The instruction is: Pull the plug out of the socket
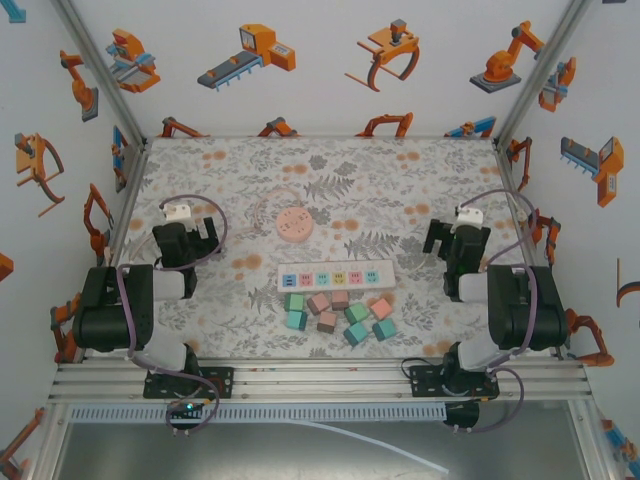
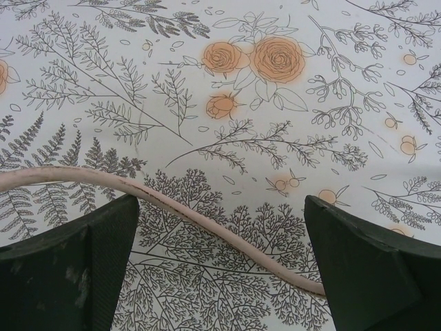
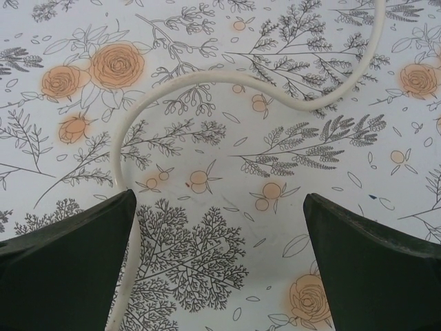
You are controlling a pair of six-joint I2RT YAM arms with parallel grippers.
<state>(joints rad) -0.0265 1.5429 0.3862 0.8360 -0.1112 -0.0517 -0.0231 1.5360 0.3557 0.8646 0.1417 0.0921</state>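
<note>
As viewed from above, a cluster of pastel blocks (image 1: 338,314) is noted nearest the arm bases, just beside the socket (image 1: 335,277) at its 6 o'clock; the socket is laid flat near the middle of the table (image 1: 400,190), outlets facing up. The left gripper (image 1: 190,230) is found at the socket's 9 o'clock, well apart, released and grasping nothing; a pink cord (image 2: 207,222) is seen on the cloth beneath its spread jaws. The right gripper (image 1: 455,232) is found at 3 o'clock, likewise released; a white cord (image 3: 120,158) is curved on the cloth before it. A round pink disc (image 1: 294,225) is recorded at the socket's 11 o'clock, apart from it.
</note>
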